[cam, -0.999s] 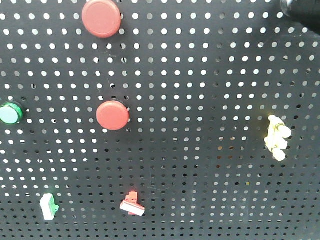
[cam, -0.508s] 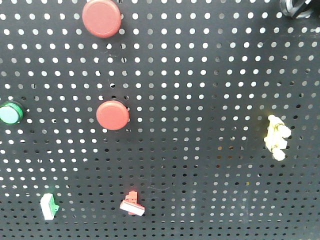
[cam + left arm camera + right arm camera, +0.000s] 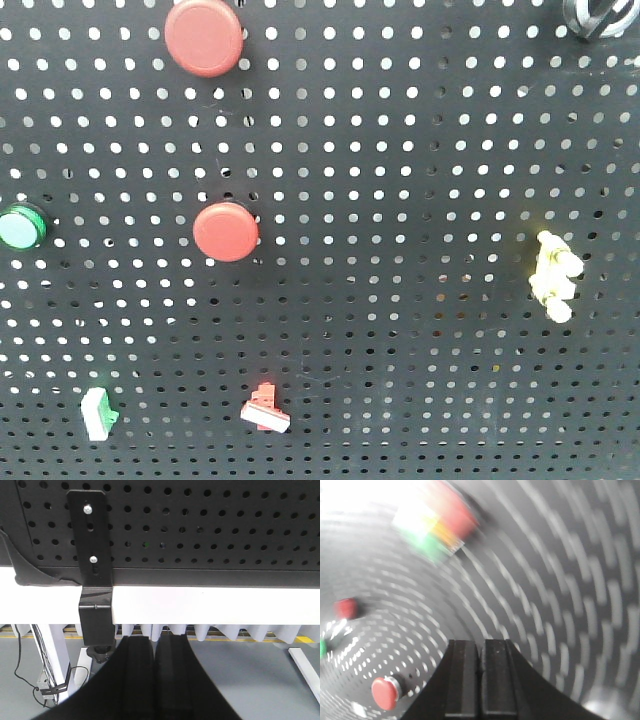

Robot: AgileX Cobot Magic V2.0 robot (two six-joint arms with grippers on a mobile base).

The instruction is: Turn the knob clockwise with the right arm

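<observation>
Knob (image 3: 553, 275) untouched on the pegboard (image 3: 400, 150), well below the right arm (image 3: 592, 14) and apart from it. Right gripper (image 3: 480, 680): fingers pressed together, empty; its view is smeared and shows no knob ahead. We judge reach, grasp and clockwise turn all remain.

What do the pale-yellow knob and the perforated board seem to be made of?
The knob looks like glossy moulded plastic: pale yellow, with bright rounded lobes. The board looks like matte dark sheet, perhaps painted metal, with regular punched holes.
</observation>
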